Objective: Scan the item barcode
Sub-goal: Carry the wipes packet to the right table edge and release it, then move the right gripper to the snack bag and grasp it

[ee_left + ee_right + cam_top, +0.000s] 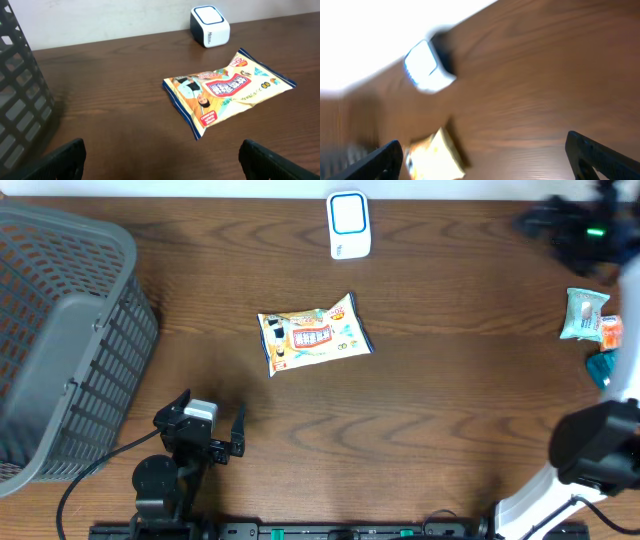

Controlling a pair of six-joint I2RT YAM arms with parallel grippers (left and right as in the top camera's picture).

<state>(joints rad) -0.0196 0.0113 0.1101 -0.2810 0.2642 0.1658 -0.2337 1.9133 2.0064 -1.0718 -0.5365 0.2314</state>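
The item, a yellow snack bag [314, 333] with blue edges, lies flat in the middle of the brown table. It also shows in the left wrist view as the bag [227, 90], and blurred as the bag [432, 157] in the right wrist view. The white barcode scanner [349, 225] stands behind it at the table's far edge, seen again as the scanner [209, 25] and the scanner [427, 67]. My left gripper [213, 408] sits near the front left, open and empty [162, 160], well short of the bag. My right gripper [482, 160] is open, empty, and its view is motion-blurred.
A grey slatted basket [60, 330] fills the left side. Small packets [585, 315] lie at the right edge, with my right gripper [575, 225] behind them. The right arm's body [600, 445] hangs over the front right corner.
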